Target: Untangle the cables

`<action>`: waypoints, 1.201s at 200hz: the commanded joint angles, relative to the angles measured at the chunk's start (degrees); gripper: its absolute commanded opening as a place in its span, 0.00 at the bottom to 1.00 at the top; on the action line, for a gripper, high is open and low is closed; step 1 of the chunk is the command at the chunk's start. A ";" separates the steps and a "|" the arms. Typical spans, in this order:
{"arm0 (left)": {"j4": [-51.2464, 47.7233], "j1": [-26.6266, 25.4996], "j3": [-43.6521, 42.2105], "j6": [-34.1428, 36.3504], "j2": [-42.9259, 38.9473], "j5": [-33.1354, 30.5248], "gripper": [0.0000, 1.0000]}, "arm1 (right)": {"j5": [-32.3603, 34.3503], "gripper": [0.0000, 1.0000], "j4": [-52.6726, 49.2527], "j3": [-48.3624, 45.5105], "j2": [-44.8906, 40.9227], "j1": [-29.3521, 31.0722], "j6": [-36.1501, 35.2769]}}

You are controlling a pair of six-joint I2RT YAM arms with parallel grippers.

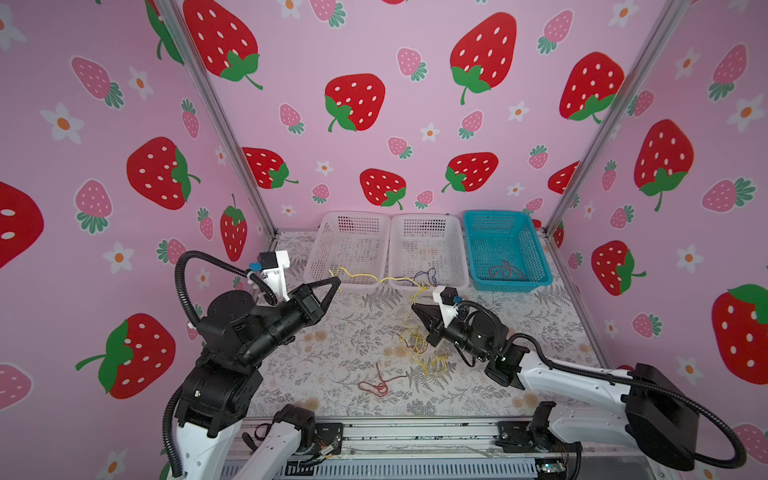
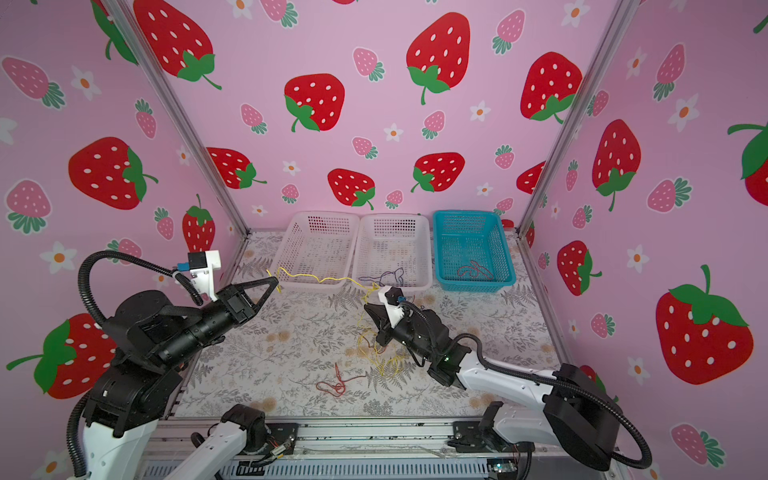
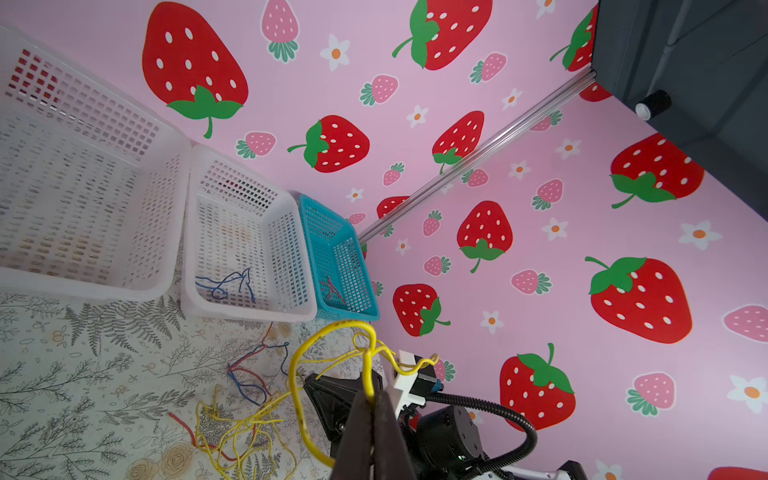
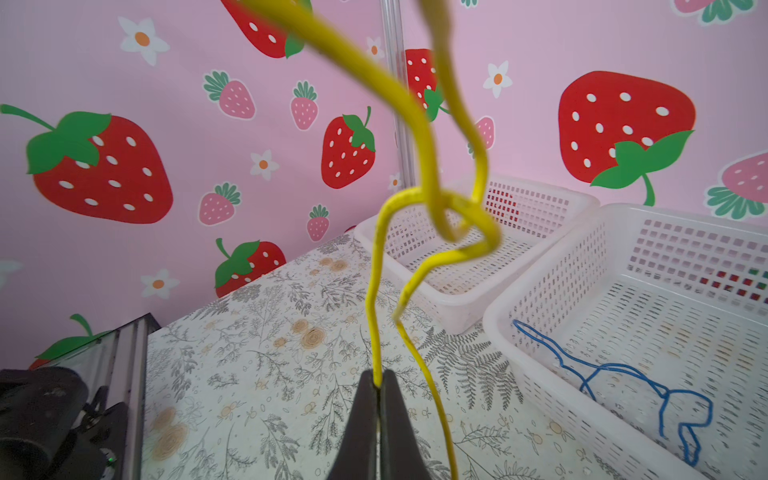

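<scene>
The floral table (image 1: 340, 332) spreads under both claws. Past their tips three baskets stand in a row: a left white basket (image 1: 316, 257) just ahead of the left claw (image 1: 336, 284), a middle white basket (image 1: 459, 262) just beyond the right claw (image 1: 414, 306), and a blue basket (image 1: 536, 257) off to that claw's outer side. Both claws hang above the table with their tips pressed together, each pinching the yellow cable (image 4: 428, 158), which stretches between them in front of the white baskets. Close ahead of the right claw it twists into a small loop (image 4: 440, 216); I cannot tell whether one strand or two hooked strands meet there. Below the right claw the tangle (image 1: 419, 345) of yellow, red and blue lies on the table, and a lone red cable (image 1: 378, 384) lies nearer the robot's base. A dark blue cable (image 1: 426, 275) sits in the middle basket and a red one (image 1: 505, 270) in the blue basket. The step in hand looks like drawing a yellow cable out of the heap. The next move probably calls for a gentle spreading pull to open that loop without dragging the tangle along.
</scene>
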 commanded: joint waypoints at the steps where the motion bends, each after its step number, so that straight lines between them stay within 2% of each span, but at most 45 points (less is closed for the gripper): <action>1: 0.05 0.10 -0.64 1.02 0.51 -0.53 0.00 | -4.69 0.00 1.00 -1.69 -4.13 0.73 1.57; 36: 0.82 0.13 -3.01 1.06 0.57 -0.18 0.00 | -4.41 0.00 -2.85 -2.17 -9.89 0.89 1.08; 80: -1.89 0.12 -3.52 3.70 0.69 -1.90 0.00 | -6.69 0.00 -5.98 -2.12 -12.76 0.94 0.95; 142: -6.78 0.10 -5.81 7.58 1.12 -4.05 0.00 | -2.22 0.00 -12.40 -1.18 -18.32 1.03 -0.82; 213: -10.38 0.22 -6.34 9.04 2.08 -2.48 0.00 | 18.88 0.00 -24.51 -1.37 -19.82 1.20 -5.62; 240: -11.06 0.17 -6.62 9.21 3.28 0.24 0.00 | 20.93 0.00 -24.92 -1.48 -19.84 1.29 -5.62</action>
